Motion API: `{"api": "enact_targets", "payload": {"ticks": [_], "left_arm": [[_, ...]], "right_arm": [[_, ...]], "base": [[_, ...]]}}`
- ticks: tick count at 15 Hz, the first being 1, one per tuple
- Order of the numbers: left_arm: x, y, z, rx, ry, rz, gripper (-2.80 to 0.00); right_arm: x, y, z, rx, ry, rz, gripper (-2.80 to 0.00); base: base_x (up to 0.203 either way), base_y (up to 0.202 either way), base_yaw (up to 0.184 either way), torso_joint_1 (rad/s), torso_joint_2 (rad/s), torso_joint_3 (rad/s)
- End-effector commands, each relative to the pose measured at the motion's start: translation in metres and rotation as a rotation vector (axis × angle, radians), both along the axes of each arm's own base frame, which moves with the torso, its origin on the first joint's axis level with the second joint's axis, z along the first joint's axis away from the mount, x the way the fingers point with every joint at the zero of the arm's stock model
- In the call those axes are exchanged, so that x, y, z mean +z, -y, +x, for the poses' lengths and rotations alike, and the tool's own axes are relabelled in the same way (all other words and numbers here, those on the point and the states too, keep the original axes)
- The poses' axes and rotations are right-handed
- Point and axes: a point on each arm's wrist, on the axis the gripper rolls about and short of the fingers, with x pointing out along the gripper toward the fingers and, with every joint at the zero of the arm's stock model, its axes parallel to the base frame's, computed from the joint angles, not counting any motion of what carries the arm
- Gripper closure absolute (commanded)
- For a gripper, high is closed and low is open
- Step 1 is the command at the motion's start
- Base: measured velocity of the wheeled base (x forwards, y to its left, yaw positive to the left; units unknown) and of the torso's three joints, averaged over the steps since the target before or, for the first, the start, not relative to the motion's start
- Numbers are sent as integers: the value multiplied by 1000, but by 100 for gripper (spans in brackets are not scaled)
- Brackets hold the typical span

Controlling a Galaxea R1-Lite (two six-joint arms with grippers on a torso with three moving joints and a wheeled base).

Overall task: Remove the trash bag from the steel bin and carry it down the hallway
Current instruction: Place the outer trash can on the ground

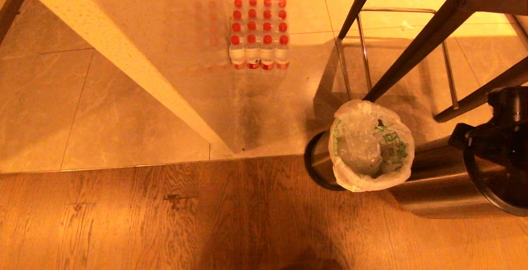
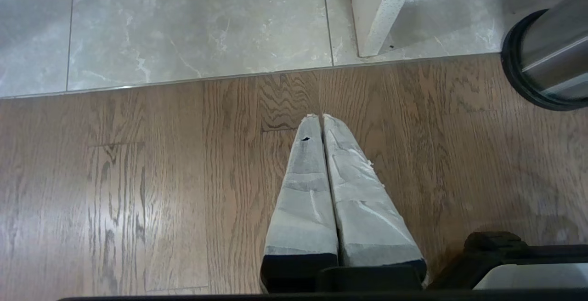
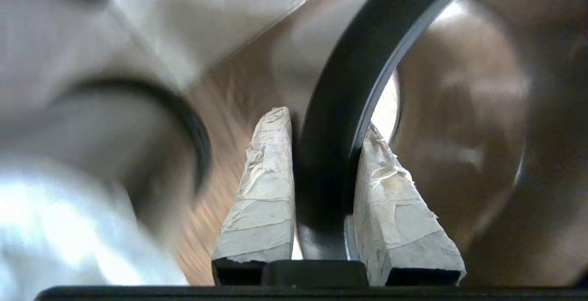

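Observation:
The trash bag [image 1: 371, 150], thin white plastic with green print, lines the open top of the upright steel bin [image 1: 319, 154], which has a black base ring. The bin's base also shows in the left wrist view [image 2: 546, 62]. Just right of it a second steel cylinder [image 1: 441, 179] is tilted, with a black rim ring [image 1: 474, 179]. My right gripper [image 3: 324, 119] is shut on that black ring [image 3: 349, 85], one finger inside and one outside. My left gripper [image 2: 319, 116] hangs shut and empty over the wooden floor. The hallway's marbled tiles [image 1: 41, 97] begin beyond the wood.
A pack of red-capped water bottles [image 1: 260, 35] stands on the tiles. An off-white wall corner [image 1: 123, 55] juts toward the wood floor [image 1: 165, 220]. Dark furniture legs [image 1: 412, 55] and a thin metal frame [image 1: 365, 55] crowd the space behind the bin.

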Motion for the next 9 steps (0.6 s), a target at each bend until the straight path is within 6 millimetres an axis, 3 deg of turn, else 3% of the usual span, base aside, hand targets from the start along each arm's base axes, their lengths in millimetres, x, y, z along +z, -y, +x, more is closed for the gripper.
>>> {"api": "enact_targets", "payload": {"ticks": [1, 5, 6, 7, 9], "left_arm": [[0, 0, 0, 0, -1, -1, 0], [0, 0, 0, 0, 0, 0, 0], [0, 0, 0, 1, -1, 0, 0], [0, 0, 0, 1, -1, 0, 0], [0, 0, 0, 1, -1, 0, 0]], "right_arm": [[12, -3, -25, 43, 22, -40, 0], [-2, 8, -26, 27, -20, -48, 0], [-7, 12, -22, 19, -32, -48, -280], [-16, 15, -15, 8, -45, -46, 0], [-33, 24, -4, -18, -40, -43, 0]], "base": [[0, 0, 0, 0, 0, 0], [0, 0, 0, 0, 0, 0], [0, 0, 0, 0, 0, 0], [0, 0, 0, 0, 0, 0], [0, 0, 0, 0, 0, 0]]}}
